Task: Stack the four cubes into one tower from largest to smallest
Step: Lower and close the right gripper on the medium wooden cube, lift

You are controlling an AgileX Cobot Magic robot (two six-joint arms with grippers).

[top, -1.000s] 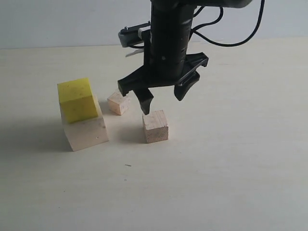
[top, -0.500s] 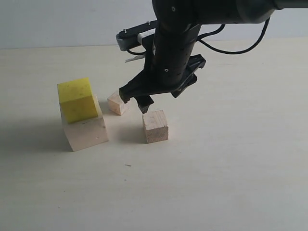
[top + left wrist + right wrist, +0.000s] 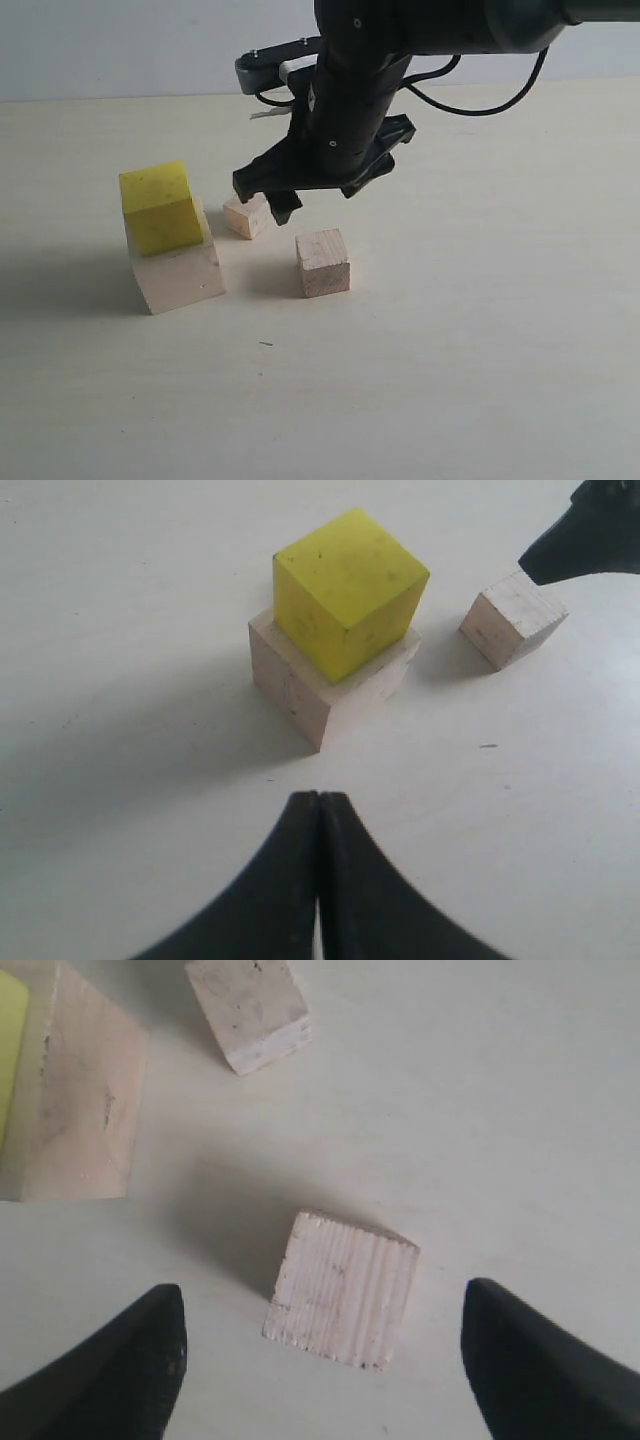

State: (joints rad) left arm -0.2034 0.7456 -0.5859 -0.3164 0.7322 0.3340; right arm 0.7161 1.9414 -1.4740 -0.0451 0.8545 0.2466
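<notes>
Stack status in the exterior view: yellow cube (image 3: 160,208) sits on top of the largest cube (image 3: 182,278), which is pale wood, and their edges are not flush. Light-brown cube (image 3: 323,263) stands alone on the table (image 3: 480,350), at 3 o'clock of that pair and well apart from it. Smallest cube (image 3: 246,215), pinkish wood, rests on the table at about 10 o'clock of the light-brown cube, near it but not touching, and just beside the pair at its 2 o'clock. Right gripper (image 3: 318,200) hangs above the table at 12 o'clock of the light-brown cube, fingers spread wide and holding nothing. Its wrist view shows the light-brown cube lying between the two fingers, clear of both. Left gripper (image 3: 319,880), seen only in its own wrist view, has its fingers pressed together with nothing between them. It faces the two-cube pair, and no cube touches it.
</notes>
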